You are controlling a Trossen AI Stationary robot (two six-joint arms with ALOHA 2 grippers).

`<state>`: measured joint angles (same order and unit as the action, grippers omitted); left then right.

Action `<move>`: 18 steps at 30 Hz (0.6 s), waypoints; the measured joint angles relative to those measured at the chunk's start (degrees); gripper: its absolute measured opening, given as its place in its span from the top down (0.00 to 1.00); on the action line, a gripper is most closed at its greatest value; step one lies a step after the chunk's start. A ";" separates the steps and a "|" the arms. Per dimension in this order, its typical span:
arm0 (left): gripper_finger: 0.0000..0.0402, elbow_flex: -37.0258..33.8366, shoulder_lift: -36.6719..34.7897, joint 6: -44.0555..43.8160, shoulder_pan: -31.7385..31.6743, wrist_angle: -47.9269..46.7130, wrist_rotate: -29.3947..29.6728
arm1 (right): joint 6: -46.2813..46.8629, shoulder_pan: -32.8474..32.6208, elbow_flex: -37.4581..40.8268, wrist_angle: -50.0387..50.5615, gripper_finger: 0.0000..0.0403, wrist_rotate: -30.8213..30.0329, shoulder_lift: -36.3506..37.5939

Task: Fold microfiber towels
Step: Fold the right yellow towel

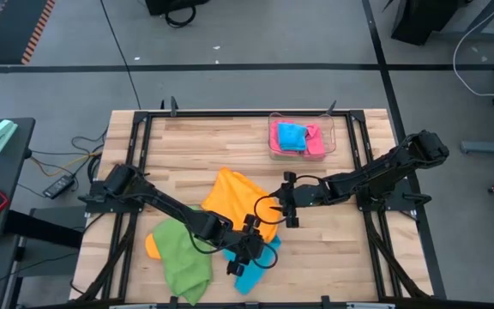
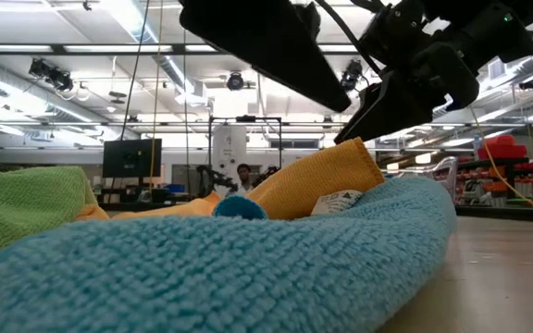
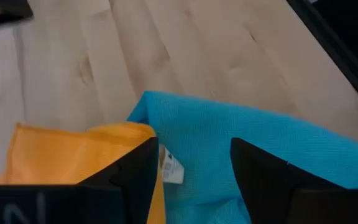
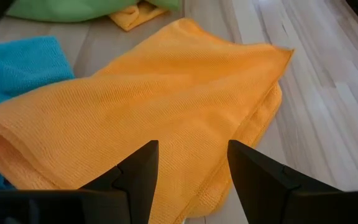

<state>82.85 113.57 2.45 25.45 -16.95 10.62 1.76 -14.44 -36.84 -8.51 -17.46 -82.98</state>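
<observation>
Both grippers are hanging open and empty: left gripper (image 1: 249, 251) nearer the blue towel (image 1: 256, 268), right gripper (image 1: 287, 206) facing the orange towel (image 1: 240, 202) beside it.

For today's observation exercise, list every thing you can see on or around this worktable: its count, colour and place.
orange towel: one, orange, table centre
second orange towel: one, orange, mostly under the green one
green towel: one, green, front left
blue towel: one, sky blue, front centre
clear tray: one, far right, holding blue and pink towels
table: one, light wood
left gripper: fingers open over the blue towel
right gripper: fingers open at the orange towel's edge
</observation>
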 joint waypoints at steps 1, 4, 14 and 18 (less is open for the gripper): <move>0.46 0.00 0.06 1.04 0.00 0.50 0.08 | 0.00 0.00 0.00 0.09 0.50 0.01 0.00; 0.44 0.00 0.41 3.08 -0.10 1.97 0.08 | -0.02 0.00 0.00 1.48 0.50 0.00 -0.02; 0.50 0.04 0.75 11.71 -4.61 3.76 0.52 | -4.79 0.02 0.00 7.68 0.50 -5.31 0.00; 0.53 0.04 0.75 7.11 -6.82 3.77 -0.88 | -10.92 0.07 0.00 7.18 0.50 -12.83 -0.01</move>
<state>82.89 114.32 9.56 18.63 -13.18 9.74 -9.16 -14.36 -36.84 -1.33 -30.29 -82.99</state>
